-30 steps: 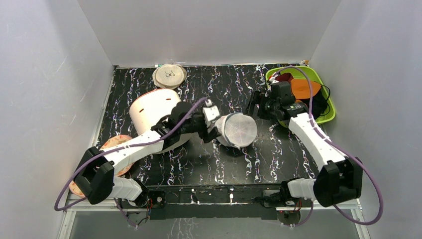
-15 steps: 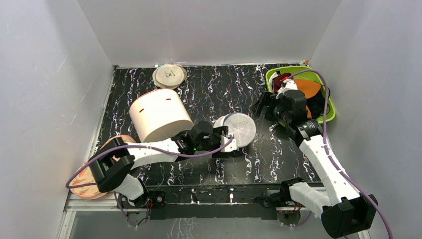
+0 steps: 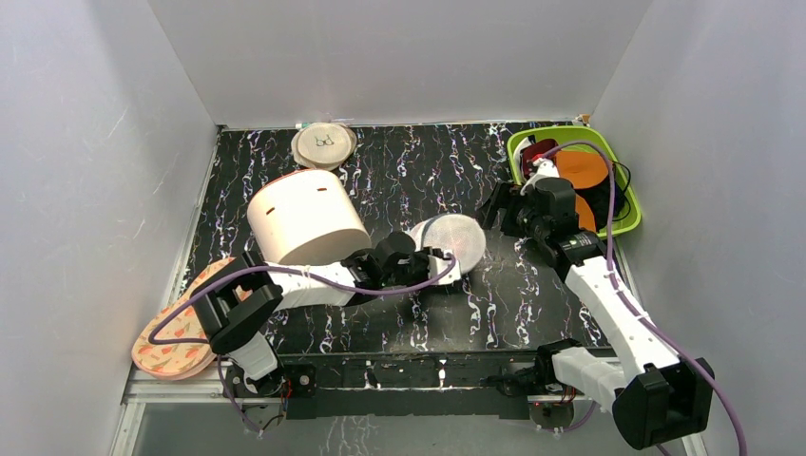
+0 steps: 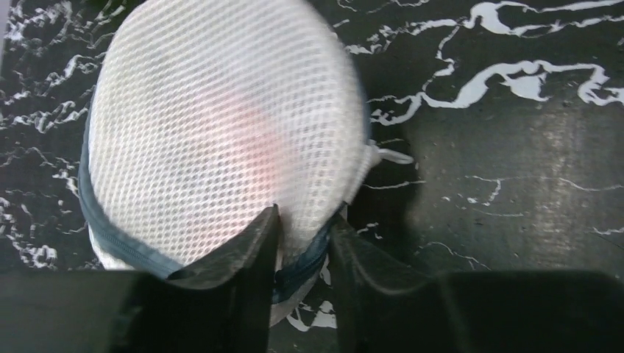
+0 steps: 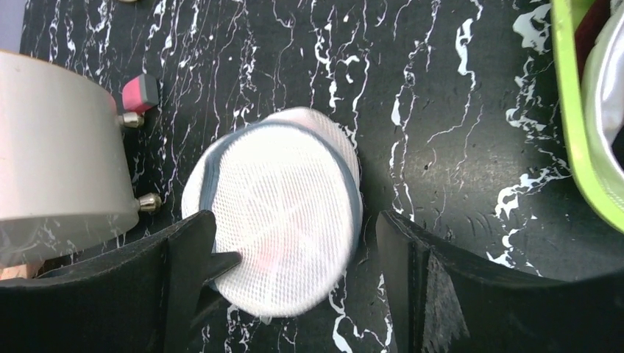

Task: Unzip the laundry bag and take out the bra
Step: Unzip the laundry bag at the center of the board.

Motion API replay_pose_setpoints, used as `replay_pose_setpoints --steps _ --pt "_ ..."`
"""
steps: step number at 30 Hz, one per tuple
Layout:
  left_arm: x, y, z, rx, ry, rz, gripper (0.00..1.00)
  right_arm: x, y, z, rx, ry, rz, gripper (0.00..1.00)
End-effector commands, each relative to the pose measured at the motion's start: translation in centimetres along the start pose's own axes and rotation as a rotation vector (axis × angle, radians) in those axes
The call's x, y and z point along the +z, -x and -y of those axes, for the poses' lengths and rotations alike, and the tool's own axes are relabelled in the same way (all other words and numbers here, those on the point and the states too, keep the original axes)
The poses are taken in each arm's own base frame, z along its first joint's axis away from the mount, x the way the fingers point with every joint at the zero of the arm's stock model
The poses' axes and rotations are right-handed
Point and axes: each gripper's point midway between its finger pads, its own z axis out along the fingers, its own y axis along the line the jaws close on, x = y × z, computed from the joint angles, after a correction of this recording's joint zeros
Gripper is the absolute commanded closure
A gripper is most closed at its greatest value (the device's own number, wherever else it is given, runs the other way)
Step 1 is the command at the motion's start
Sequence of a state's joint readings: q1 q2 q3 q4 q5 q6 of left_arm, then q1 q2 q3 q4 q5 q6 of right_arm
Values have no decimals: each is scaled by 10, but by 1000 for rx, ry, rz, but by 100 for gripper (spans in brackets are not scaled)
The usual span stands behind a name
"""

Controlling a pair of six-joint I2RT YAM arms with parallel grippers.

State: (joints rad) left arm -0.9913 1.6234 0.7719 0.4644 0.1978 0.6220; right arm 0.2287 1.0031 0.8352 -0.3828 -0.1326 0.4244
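Note:
The laundry bag (image 3: pixel 454 242), a small round white mesh pouch with a blue-grey zip round its rim, lies on the black marbled table near the middle. My left gripper (image 3: pixel 441 266) reaches it from the near left. In the left wrist view this gripper (image 4: pixel 303 239) is shut on the bag's (image 4: pixel 221 125) near rim, with mesh and zip tape pinched between the fingers. My right gripper (image 3: pixel 498 206) hovers just right of the bag. It (image 5: pixel 294 276) stands open and wide, apart from the bag (image 5: pixel 279 213). The bra is hidden inside; only a faint pink tint shows through the mesh.
A big cream cylinder (image 3: pixel 304 226) stands left of the bag, close behind my left arm. A flat beige disc with a bra drawing (image 3: pixel 323 145) lies at the back. A green tray (image 3: pixel 631 214) at the right holds orange cups (image 3: pixel 582 169) and dark garments. A patterned flat piece (image 3: pixel 176 342) overhangs the near-left edge.
My left arm has swung down toward the table's front and its jaws have closed on the bag's rim. The right gripper has hardly moved and stays open.

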Motion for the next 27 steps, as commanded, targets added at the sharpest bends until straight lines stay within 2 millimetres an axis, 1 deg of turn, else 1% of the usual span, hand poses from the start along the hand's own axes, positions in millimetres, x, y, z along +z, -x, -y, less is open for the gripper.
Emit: replay_pose_setpoints --steps 1,3,4,7,8,11,13,16,19,21,24,27 --pt "-2 32 -35 -70 121 46 81 -1 8 -14 -48 83 26 22" --pt "-4 39 -43 -120 142 37 91 -3 4 -16 -60 103 30 22" --pt "-5 42 -44 -151 147 35 94 -4 2 -16 -69 110 29 24" --pt "-9 52 -53 -248 184 48 98 -7 -7 -16 -94 131 13 34" --pt "-11 53 -55 -275 194 50 100 -8 -10 -15 -97 132 10 35" --pt "-16 54 -58 -337 223 44 100 -8 -19 -14 -109 149 10 38" --pt "-20 53 -60 -376 249 46 100 -8 -27 -20 -115 203 -3 41" --pt "-25 50 -65 -406 290 42 100 -9 -38 -38 -127 342 -12 52" --pt "-25 52 -65 -408 291 43 100 -13 -42 -60 -152 499 2 55" --pt "-26 51 -67 -410 296 33 100 -12 -48 -69 -171 572 -22 58" --pt "-28 51 -69 -408 306 33 100 -4 -53 -65 -190 566 -44 63" --pt "-29 52 -69 -410 305 36 100 2 -51 -59 -210 533 -33 68"
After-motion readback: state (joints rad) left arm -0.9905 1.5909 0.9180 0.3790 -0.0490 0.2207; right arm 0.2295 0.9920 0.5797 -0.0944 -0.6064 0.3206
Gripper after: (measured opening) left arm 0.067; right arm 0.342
